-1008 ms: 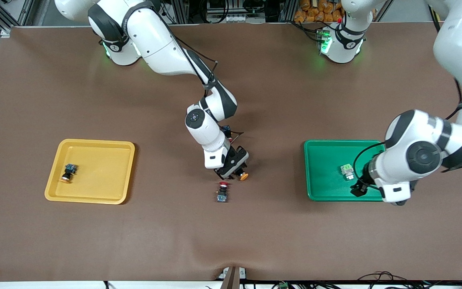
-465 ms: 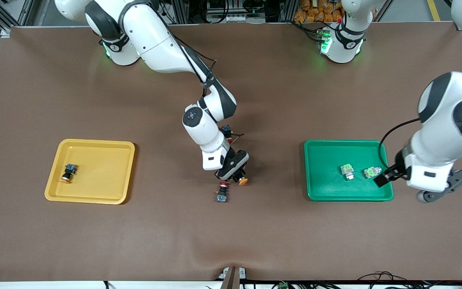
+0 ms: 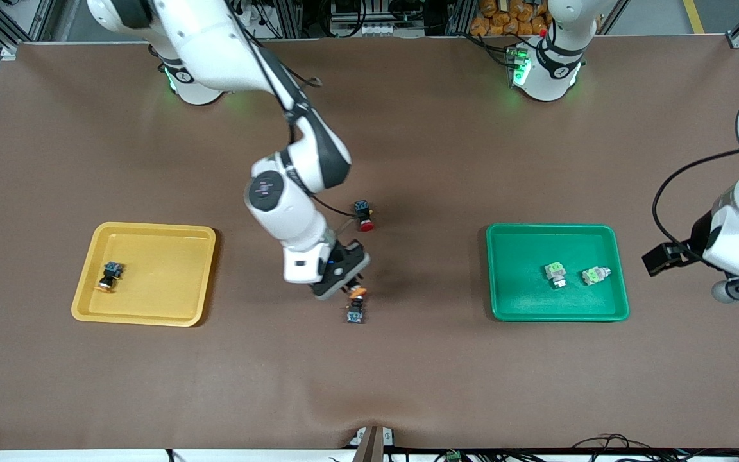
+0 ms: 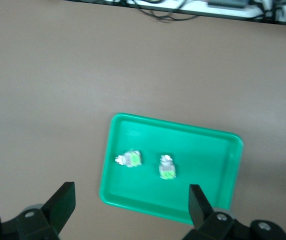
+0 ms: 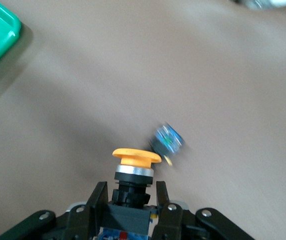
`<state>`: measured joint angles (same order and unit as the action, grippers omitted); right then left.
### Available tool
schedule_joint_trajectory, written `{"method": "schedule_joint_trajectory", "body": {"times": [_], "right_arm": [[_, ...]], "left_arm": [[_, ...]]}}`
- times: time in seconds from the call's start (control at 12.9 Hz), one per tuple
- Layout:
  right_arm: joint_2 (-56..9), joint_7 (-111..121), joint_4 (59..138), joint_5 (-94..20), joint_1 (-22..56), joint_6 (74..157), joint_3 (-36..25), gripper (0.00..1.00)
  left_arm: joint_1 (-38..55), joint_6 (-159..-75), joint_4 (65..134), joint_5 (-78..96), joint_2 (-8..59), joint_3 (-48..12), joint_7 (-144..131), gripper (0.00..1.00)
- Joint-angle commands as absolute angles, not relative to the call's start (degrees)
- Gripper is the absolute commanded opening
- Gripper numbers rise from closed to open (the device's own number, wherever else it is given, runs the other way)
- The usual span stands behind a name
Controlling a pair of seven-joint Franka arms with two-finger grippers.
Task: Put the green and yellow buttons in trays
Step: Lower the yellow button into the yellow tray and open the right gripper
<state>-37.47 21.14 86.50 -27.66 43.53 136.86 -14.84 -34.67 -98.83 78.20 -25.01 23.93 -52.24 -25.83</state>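
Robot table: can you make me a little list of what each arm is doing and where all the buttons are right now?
right gripper: shut on a yellow button, lifted above the table's middle
left gripper: open, holding nothing, up past the green tray's end
green tray: two green buttons inside, side by side
yellow tray: one yellow button lying in it
on the table: two red-capped buttons, in no tray
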Motion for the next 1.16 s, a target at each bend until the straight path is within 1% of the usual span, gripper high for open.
{"method": "schedule_joint_trajectory", "body": {"times": [0.0, 0.08, 0.16, 0.23, 0.31, 0.47, 0.62, 0.7, 0.78, 0.85, 0.93, 1.09], "right_arm": [[-27.5, 22.1, 96.1, -27.0, 36.2, 125.0, -14.9, 0.0], [-26.4, 23.4, 96.1, -27.0, 33.0, 119.2, -15.0, 0.0], [-25.6, 23.9, 96.0, -26.8, 30.2, 115.1, -16.0, 0.0], [-25.1, 24.9, 96.0, -26.0, 28.0, 111.5, -17.6, 0.0], [-24.8, 27.4, 95.9, -24.7, 26.6, 109.8, -19.9, 0.0], [-24.9, 36.6, 95.9, -24.3, 24.0, 109.0, -24.5, 0.0], [-25.2, 43.3, 95.9, -24.3, 18.7, 108.9, -25.6, 0.0], [-25.1, 44.6, 95.7, -24.3, 17.3, 108.5, -25.6, 0.06], [-24.9, 45.3, 94.9, -24.3, 16.8, 108.5, -25.7, 0.54], [-24.7, 44.7, 93.6, -24.3, 16.1, 108.4, -25.7, 1.0], [-24.2, 44.0, 91.9, -24.3, 16.0, 107.6, -25.8, 1.0], [-23.4, 42.3, 89.5, -24.2, 16.2, 103.3, -27.2, 1.0]], "left_arm": [[-33.4, -97.8, 79.2, -15.8, 15.5, -47.2, -23.2, 1.0], [-29.0, -97.4, 79.4, -12.2, 12.9, -41.3, -21.8, 1.0], [-24.4, -95.6, 79.4, -8.6, 10.2, -34.3, -19.9, 1.0], [-20.8, -94.4, 79.5, -5.6, 8.4, -29.1, -18.0, 1.0], [-17.7, -93.1, 80.0, -3.8, 6.8, -24.7, -17.2, 1.0], [-12.2, -89.8, 81.0, -3.2, 4.6, -18.6, -17.1, 1.0], [-4.7, -87.2, 83.0, -3.2, 2.2, -11.2, -15.2, 1.0], [-2.0, -87.0, 85.1, -3.0, 0.6, -8.1, -12.7, 1.0], [-0.7, -87.4, 87.0, -1.6, -0.7, -6.5, -11.6, 1.0], [-0.4, -87.8, 88.9, -0.8, -2.4, -5.8, -11.5, 1.0], [0.0, -88.2, 91.3, -0.8, -4.3, -5.8, -11.5, 1.0], [-0.6, -88.2, 92.2, -0.8, -5.0, -5.8, -11.4, 1.0]]}}
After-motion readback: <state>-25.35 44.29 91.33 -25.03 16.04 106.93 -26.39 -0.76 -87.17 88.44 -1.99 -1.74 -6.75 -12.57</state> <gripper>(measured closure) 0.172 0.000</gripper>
